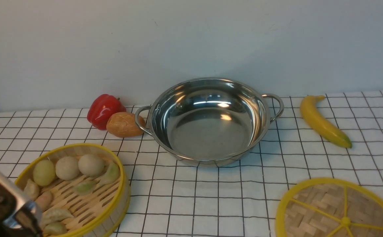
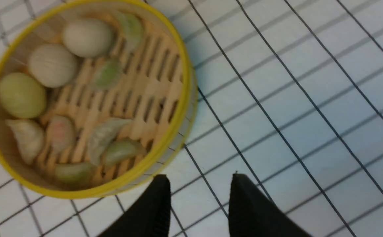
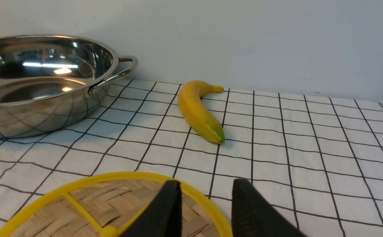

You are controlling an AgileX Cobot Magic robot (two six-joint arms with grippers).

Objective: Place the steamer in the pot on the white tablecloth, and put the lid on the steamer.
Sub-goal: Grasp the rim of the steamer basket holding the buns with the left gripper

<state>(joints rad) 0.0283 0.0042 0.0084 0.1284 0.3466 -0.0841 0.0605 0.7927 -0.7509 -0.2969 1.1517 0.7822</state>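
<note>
Left gripper (image 2: 200,179) hangs above the white tablecloth (image 1: 211,197) just beside the steamer (image 2: 128,98); its two black fingers stand parted with a clear gap, holding nothing and touching nothing; right gripper (image 3: 207,184) is likewise parted and empty, hovering on the near side of the lid (image 3: 89,204), one finger in front of the yellow rim, the other in front of bare cloth; contact with the lid cannot be made out; the steamer sits at the near left of the cloth, with three round buns and several dumplings on its slats; the left arm (image 1: 3,204) covers its nearest edge in the front view; the pot (image 1: 211,131) stands empty at the middle back, well apart from the steamer; a red bell pepper (image 1: 104,110) and a brown potato (image 1: 123,124) lie by the pot's left handle, the potato just beside it; a banana (image 1: 323,123) lies right of the pot, near its right handle; the lid lies flat at the near right
</note>
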